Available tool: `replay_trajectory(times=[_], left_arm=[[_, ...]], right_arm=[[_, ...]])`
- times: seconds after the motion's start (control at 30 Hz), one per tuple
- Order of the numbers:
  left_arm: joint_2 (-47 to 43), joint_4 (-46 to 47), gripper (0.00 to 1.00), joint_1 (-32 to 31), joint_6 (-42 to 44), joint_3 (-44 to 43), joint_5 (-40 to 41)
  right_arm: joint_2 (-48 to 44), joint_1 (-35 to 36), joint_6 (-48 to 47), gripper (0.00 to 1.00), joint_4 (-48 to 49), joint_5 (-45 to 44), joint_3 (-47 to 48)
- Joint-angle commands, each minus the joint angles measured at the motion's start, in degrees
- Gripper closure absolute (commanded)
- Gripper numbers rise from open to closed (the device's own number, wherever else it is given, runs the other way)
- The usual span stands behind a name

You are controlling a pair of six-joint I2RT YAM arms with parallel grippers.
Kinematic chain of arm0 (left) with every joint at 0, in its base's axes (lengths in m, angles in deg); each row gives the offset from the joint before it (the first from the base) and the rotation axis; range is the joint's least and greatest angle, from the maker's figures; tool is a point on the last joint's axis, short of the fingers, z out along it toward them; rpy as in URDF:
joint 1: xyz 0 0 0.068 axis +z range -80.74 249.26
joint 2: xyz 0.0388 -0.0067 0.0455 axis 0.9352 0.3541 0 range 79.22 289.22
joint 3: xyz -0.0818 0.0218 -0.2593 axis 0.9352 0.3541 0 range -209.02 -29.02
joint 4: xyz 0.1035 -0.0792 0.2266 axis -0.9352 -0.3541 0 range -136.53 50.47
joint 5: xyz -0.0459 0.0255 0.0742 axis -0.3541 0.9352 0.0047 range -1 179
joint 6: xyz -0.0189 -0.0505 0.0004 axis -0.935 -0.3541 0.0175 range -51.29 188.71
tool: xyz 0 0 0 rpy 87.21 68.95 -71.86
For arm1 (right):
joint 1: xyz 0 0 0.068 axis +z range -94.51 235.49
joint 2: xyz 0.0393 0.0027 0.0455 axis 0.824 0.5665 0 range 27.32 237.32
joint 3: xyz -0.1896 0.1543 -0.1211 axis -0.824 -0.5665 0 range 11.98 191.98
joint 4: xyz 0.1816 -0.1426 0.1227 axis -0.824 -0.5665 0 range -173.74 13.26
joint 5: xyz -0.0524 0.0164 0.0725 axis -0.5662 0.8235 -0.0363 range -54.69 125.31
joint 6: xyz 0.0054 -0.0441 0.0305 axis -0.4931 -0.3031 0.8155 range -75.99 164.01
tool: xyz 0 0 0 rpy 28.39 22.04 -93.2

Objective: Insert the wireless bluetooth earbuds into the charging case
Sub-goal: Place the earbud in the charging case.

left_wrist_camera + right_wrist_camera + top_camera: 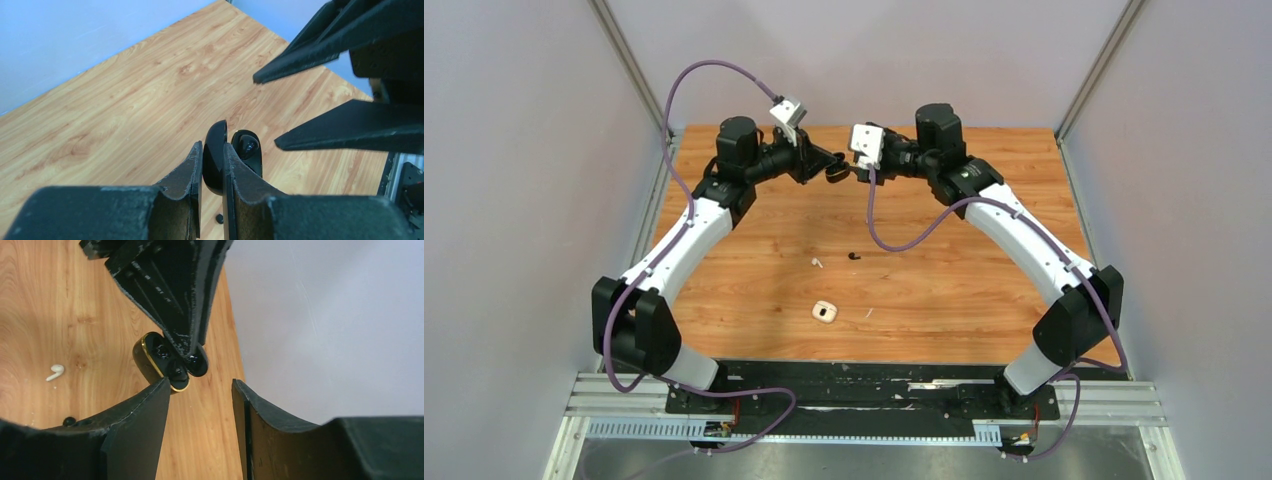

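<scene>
My left gripper is shut on one half of the open black charging case, held up above the far middle of the table. The case's other half carries a glossy black earbud. In the right wrist view the case has a gold rim and hangs from the left fingers. My right gripper is open and empty, its jaws just short of the case. A white earbud and a black earbud lie on the table.
A white charging case lies open nearer the front, with another white earbud to its right. The wooden table is walled by grey panels on the left, right and far side.
</scene>
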Motion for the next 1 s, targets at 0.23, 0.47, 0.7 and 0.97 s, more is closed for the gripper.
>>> replay_trajectory(times=[0.23, 0.47, 0.7, 0.97], left_arm=[[-3.76, 2.59, 1.00, -0.14, 6.34, 1.65, -1.54], [-5.14, -0.31, 1.00, -0.14, 9.25, 1.79, 1.87], [-7.47, -4.22, 1.00, 0.03, 10.51, 2.17, 2.71], [-9.57, -7.97, 1.00, 3.59, 5.28, 2.64, 4.24]], right_arm=[[-2.39, -3.88, 22.90, 0.47, -0.60, 3.74, 3.12], [-3.47, -10.96, 32.81, 0.48, -3.16, 11.36, -8.06], [2.01, -9.36, 22.42, 0.55, -8.29, 16.04, -15.89], [15.40, -5.38, 7.86, 0.59, -9.24, 9.60, -10.66]])
